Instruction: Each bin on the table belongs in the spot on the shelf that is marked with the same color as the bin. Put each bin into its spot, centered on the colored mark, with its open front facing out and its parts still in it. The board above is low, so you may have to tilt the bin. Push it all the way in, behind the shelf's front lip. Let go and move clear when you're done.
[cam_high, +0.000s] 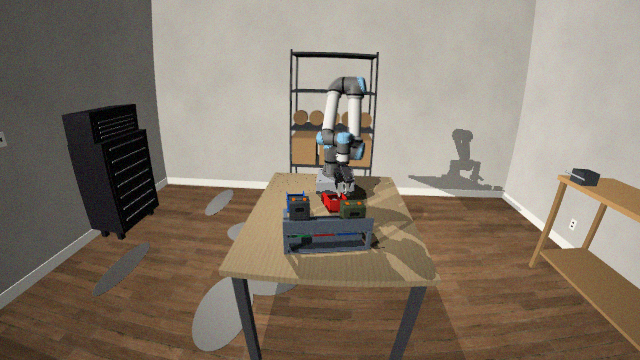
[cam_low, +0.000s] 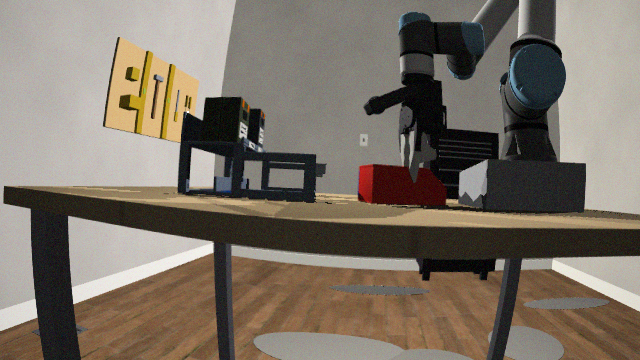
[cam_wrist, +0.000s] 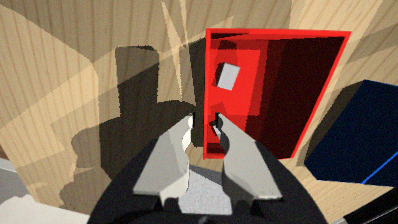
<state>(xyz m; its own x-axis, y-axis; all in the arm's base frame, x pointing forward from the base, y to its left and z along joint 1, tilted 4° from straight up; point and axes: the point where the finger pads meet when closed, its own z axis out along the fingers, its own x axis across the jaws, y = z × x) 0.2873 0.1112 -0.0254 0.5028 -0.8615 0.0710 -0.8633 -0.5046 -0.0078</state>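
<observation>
pincer (cam_wrist: 204, 125) narrow, fingers straddling the near wall of the red bin (cam_wrist: 270, 90) but apparently not yet clamped, bin flat on the table (cam_high: 260, 250) behind the shelf (cam_high: 371, 235), placed so probably for lifting and tilting.
</observation>
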